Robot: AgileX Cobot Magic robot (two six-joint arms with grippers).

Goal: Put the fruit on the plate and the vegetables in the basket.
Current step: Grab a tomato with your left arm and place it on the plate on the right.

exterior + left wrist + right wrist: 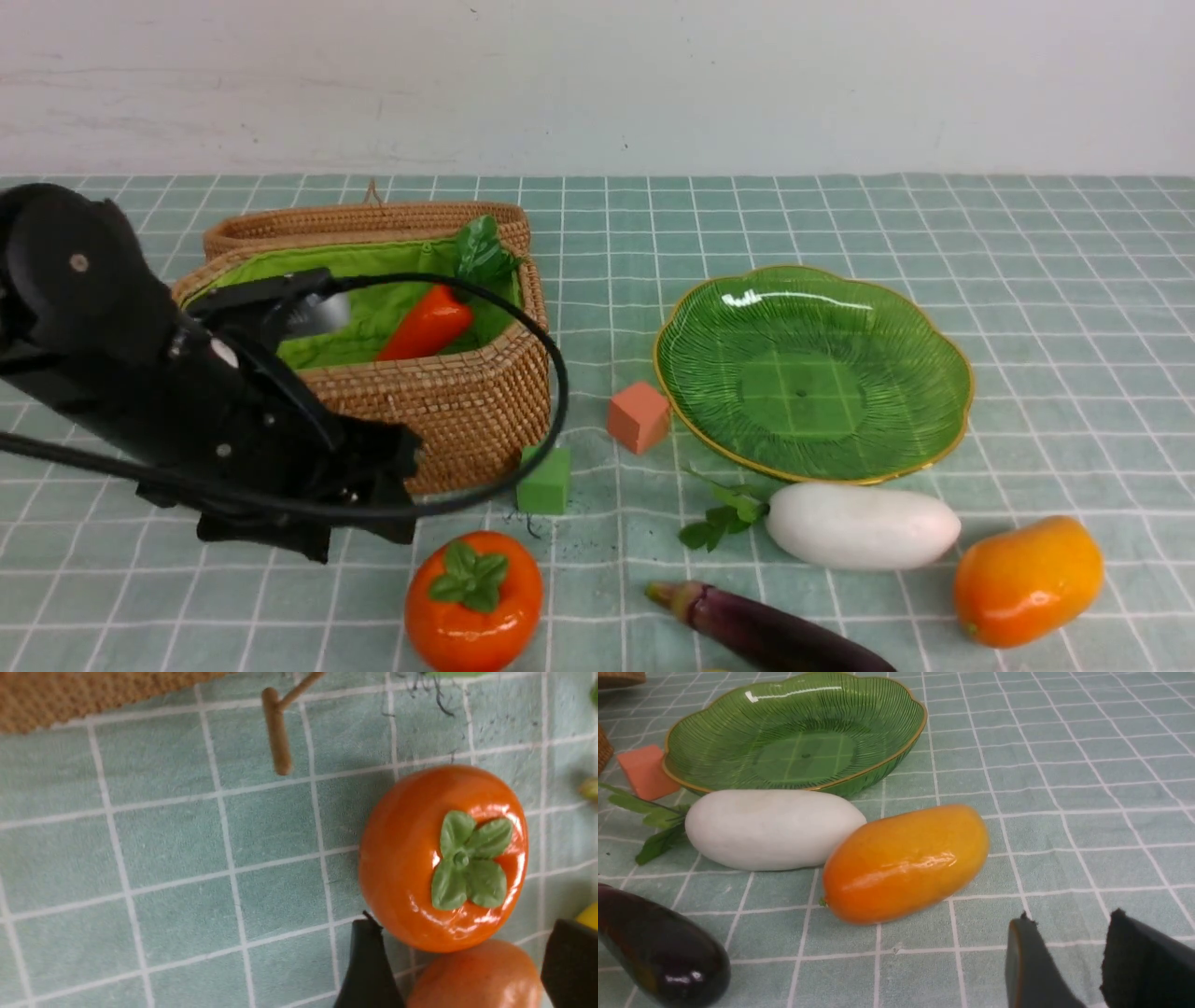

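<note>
The round vegetable (472,980) lies on the table beyond your left fingers (369,970), which are still well above it. The fingers are apart, and do not press on it yet. It is round, so it has no long axis to line up with. The persimmon (444,858) lies right against it, on the side away from the wrist, and will likely roll if you nudge it. In the front view that persimmon shows at lower centre. The left arm fills the left side, and the round vegetable itself is out of sight there.

The basket (448,401) stands open at upper left, just behind the arm, with the carrot (425,325) already inside. The carry looks short: up and back.

The plate (812,373) at centre right holds nothing. The radish (859,525) lies just below its rim, the eggplant (766,630) at the bottom edge and the mango (1027,581) at lower right on the table (1027,280), its long axis running across the frame. Your right fingers (1031,966) are apart, holding nothing, with the mango just ahead. That arm is the nearer one for it.
</note>
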